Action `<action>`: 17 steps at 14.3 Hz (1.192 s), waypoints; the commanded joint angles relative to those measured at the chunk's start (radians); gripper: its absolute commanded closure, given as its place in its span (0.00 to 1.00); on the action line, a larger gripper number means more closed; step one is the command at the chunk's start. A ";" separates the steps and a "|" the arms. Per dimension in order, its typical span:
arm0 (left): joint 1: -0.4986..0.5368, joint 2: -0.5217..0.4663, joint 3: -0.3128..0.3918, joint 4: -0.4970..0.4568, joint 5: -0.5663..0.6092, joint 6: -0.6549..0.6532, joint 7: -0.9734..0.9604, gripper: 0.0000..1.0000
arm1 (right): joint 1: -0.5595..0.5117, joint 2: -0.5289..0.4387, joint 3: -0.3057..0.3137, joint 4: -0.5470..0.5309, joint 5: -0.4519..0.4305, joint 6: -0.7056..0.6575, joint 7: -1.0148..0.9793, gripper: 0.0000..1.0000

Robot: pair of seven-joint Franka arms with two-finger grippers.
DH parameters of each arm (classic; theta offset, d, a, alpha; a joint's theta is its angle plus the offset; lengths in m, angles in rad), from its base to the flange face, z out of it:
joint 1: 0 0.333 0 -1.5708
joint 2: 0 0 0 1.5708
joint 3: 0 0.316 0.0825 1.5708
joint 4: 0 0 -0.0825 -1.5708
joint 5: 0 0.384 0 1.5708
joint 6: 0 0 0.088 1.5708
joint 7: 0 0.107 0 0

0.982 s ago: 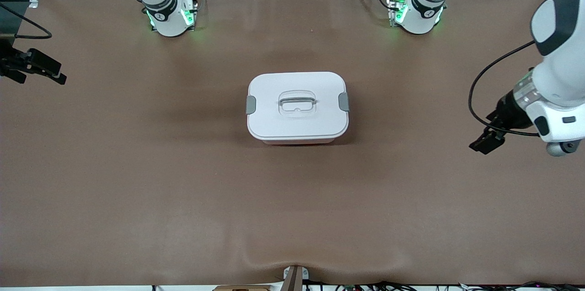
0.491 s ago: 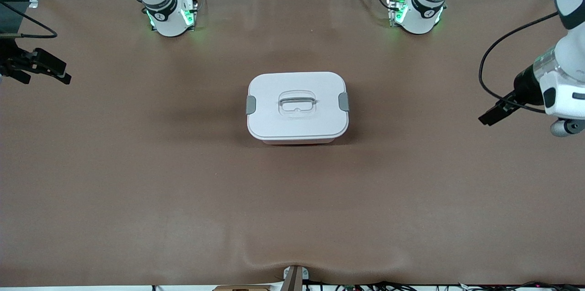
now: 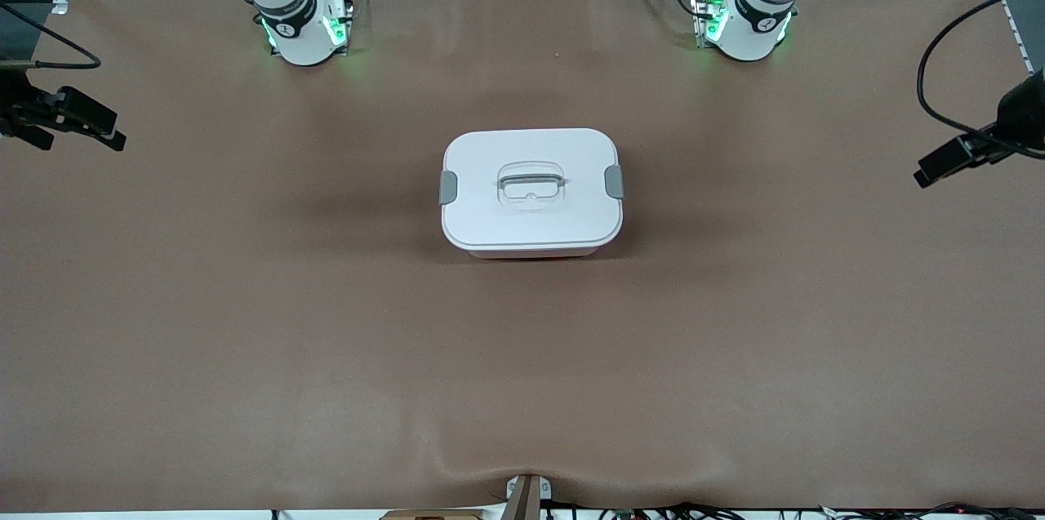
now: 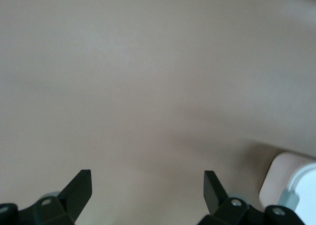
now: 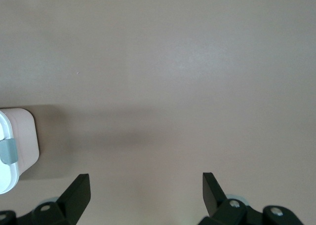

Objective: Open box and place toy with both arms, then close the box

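At the middle of the brown surface (image 3: 326,340) sits the box (image 3: 531,192), a rounded-rectangular tub with a smooth white lid (image 3: 531,214) still shut over a thin strip of pink wall showing along its nearer edge. Two grey latches, one at the end toward the right arm (image 3: 448,187) and one at the end toward the left arm (image 3: 614,181), lie flat against the lid, and a grey handle (image 3: 531,177) rests in a shallow recess at the centre. No toy can be seen anywhere, and nothing stands between the box and either arm. A soft matte covering lies over the surface, flat at the edge nearest the front camera. Both white bases glow green along the edge farthest from it. The right gripper (image 3: 82,122) hangs over the right arm's end of the surface, well apart from the box, its black fingers (image 5: 77,191) spread wide and holding nothing. The left gripper (image 3: 951,159) hangs over the left arm's end, a black cable (image 3: 931,55) looping above it, its fingers (image 4: 79,189) likewise spread wide and empty.
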 commanded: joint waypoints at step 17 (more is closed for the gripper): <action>-0.028 -0.107 0.059 -0.071 -0.054 -0.085 0.251 0.00 | -0.009 0.017 0.003 0.024 -0.004 -0.006 -0.008 0.00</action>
